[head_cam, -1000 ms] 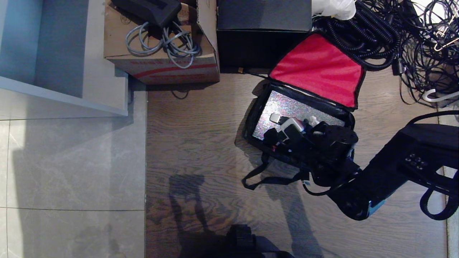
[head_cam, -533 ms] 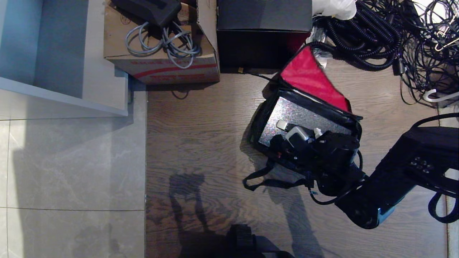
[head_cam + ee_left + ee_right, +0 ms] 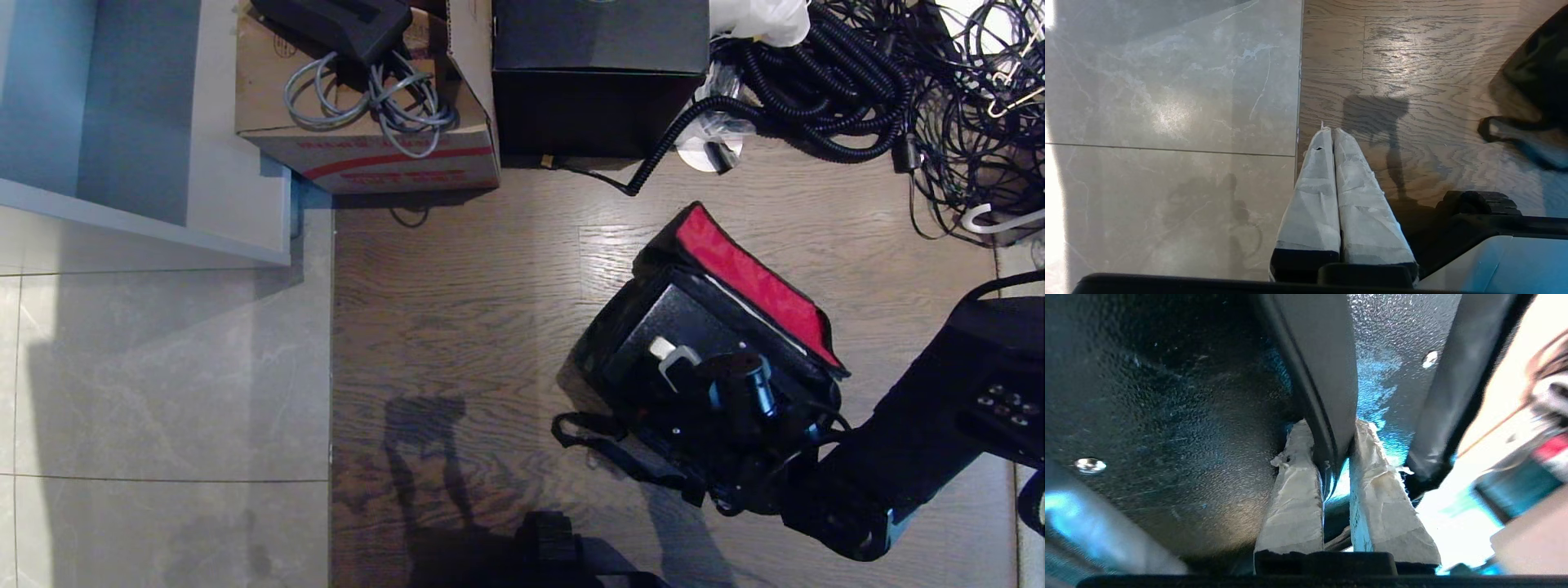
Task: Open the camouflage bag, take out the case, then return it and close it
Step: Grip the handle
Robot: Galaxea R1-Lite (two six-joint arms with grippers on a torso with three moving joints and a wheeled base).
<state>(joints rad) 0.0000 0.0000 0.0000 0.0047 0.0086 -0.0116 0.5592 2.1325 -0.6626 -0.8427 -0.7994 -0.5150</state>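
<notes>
Bag (image 3: 620, 343) dragged nearer, case (image 3: 678, 322) inside

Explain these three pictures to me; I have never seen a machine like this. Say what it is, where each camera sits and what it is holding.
This is a two-armed robot on wheels. One camera on its head looks down at the floor. There a camouflage bag with a red flap lining lies open on the wood, the dark case inside it. Behind stand a cardboard box, a black box and coiled cables.

The other two cameras sit on the wrists, behind the fingers. The right gripper is closed on the case's black bar handle. The left gripper is shut on nothing, above the floor.
</notes>
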